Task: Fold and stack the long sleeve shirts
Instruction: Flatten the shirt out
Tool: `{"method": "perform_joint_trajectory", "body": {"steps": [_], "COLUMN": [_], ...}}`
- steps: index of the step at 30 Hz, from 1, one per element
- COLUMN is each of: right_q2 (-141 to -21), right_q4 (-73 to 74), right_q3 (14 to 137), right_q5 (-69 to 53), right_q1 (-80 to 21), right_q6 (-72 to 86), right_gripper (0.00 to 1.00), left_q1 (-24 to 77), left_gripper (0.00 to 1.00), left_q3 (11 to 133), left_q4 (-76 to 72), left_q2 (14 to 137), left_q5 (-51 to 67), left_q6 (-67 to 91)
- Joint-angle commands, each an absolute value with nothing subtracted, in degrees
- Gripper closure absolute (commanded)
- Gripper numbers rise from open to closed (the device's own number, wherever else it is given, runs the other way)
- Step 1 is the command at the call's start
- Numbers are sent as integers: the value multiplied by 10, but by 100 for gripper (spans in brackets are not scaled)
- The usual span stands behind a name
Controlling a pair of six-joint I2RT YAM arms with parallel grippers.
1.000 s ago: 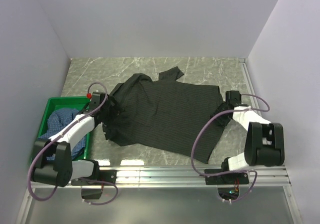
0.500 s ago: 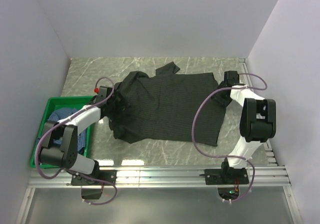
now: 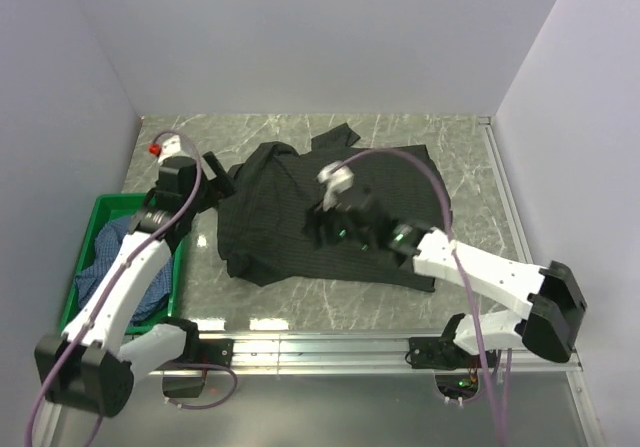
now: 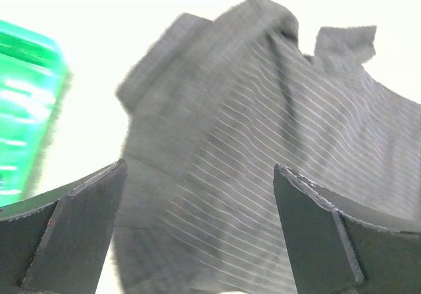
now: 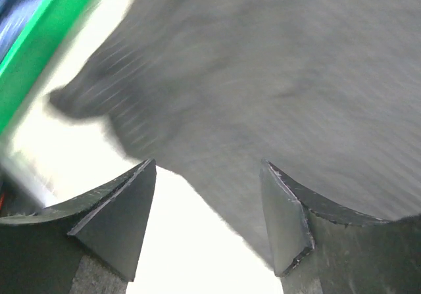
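Top external shows the black shirt (image 3: 290,222) mid-desk, left gripper (image 4: 200,172) and right gripper (image 5: 207,166) with fingers apart, empty; each should pinch one edge layer

Grey marble table (image 3: 400,132) (3 pale walls (image 3: 300,37)).

Soft even light over my table (image 3: 400,137), faint shadows, glare patches near its front edge, my wrist-view backgrounds blown out white, black shirt (image 5: 276,77) motion-blurred, worst on my right.
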State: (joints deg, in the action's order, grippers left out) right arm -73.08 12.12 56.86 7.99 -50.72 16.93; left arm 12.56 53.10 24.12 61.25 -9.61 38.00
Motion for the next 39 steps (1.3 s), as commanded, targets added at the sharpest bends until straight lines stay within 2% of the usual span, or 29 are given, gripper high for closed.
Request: {"method": "perform_joint_trajectory", "body": {"steps": [1, 6, 11, 20, 28, 36, 39], "right_q2": [-792, -906, -1017, -1141, -1197, -1225, -1234], "right_q4": [74, 65, 57, 60, 65, 52, 48], "right_q3": [574, 654, 714, 806, 826, 814, 809], "right_q5": [105, 116, 127, 144, 179, 231, 250], "right_q1": [-596, -708, -751, -762, -762, -762, -761], "right_q6": [119, 80, 46, 18, 10, 14, 14], "right_gripper": [30, 38, 44, 45, 47, 57, 69], "left_q1": [120, 117, 115, 103, 100, 99, 99], "left_gripper": [1, 0, 1, 1, 1, 1, 1], "left_q3": [513, 453, 429, 431, 431, 430, 430], "left_q4": [258, 227, 228, 236, 236, 236, 236], "left_q2": [546, 476, 468, 480, 474, 474, 474], "left_q5": [-201, -273, -297, -293, -294, -288, -287], "left_q6": [323, 323, 334, 344, 345, 345, 345]}}
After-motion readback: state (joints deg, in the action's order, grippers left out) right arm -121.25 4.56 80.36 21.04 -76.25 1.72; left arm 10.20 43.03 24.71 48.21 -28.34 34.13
